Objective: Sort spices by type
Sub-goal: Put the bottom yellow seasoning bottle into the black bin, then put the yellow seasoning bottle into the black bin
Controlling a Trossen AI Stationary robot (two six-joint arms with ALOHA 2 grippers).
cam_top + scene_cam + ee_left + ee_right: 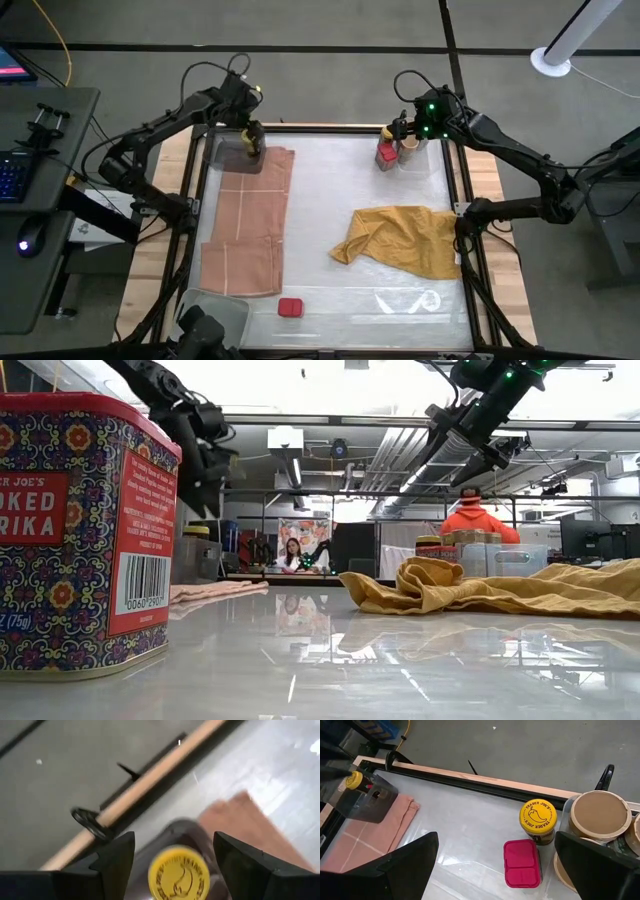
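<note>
Your left gripper point(172, 855) has its jaws apart, and between them, just under the tips, you see a yellow-capped jar point(179, 872). The fingers point(112, 862) do not touch the cap on either side. This jar stands in the clear grey tray point(367, 802), which lies at the far left corner of the table on the pink cloth point(250, 215). In the high view the left gripper point(249, 138) hangs right above that tray.

Your right gripper point(492, 865) also has its jaws wide apart and holds nothing. Just ahead of them, between the two fingers, stands an upright red tin point(522, 863), and touching its far side stands a second yellow-capped jar point(538, 820). Beside these, close to one finger, you see the tan-topped jars point(600, 815) standing together. In the high view the right gripper point(410, 125) is at the far right corner of the table, over this group point(392, 152).

Well away from both grippers, the mustard cloth point(400, 240) lies crumpled on the right half of the table point(330, 180). At the near edge, far from both jaws, another red tin point(290, 308) sits alone; the low view shows it very close, with a paprika label point(85, 530).
</note>
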